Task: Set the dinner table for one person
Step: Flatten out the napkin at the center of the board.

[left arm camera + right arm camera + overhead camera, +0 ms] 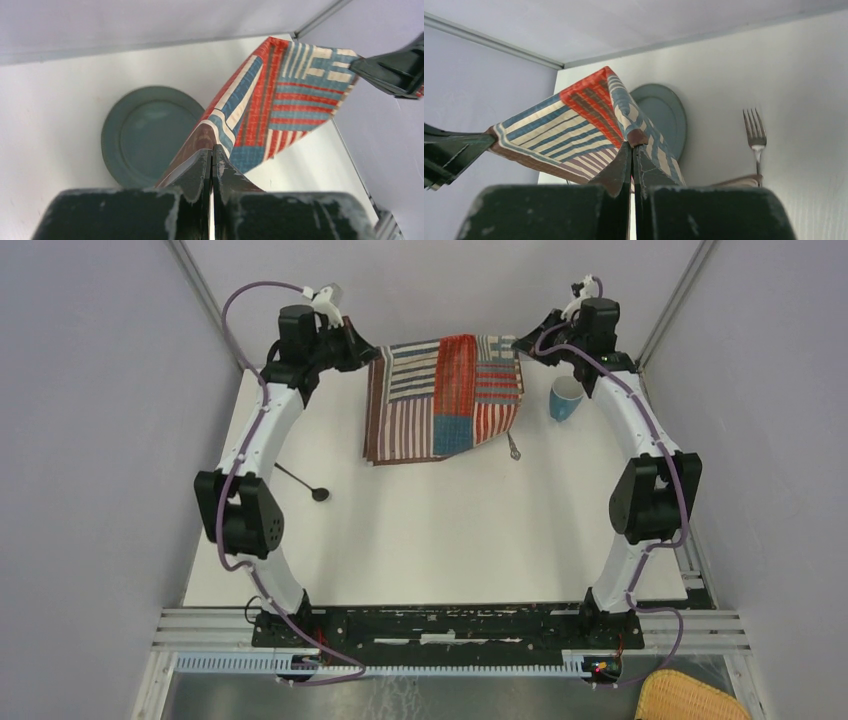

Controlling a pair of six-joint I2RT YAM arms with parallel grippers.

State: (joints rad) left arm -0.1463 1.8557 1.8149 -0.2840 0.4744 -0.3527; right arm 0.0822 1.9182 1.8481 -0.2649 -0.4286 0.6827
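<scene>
The striped patchwork placemat (pixel 445 395) hangs lifted over the far part of the white dinner table (pixel 430 540), its near edge sagging to the surface. My left gripper (pixel 372 352) is shut on its far left corner, seen close in the left wrist view (pixel 212 150). My right gripper (pixel 518 343) is shut on its far right corner (pixel 632 146). A blue-grey plate (pixel 145 132) lies on the table under the lifted mat and also shows in the right wrist view (pixel 664 115). It is hidden in the top view.
A fork (pixel 755 135) lies right of the plate, its handle end under the mat's edge (pixel 513 448). A dark spoon (pixel 300 483) lies at the left. A blue cup (pixel 566 398) stands at the far right. A wicker basket (pixel 690 698) sits off the table, near right.
</scene>
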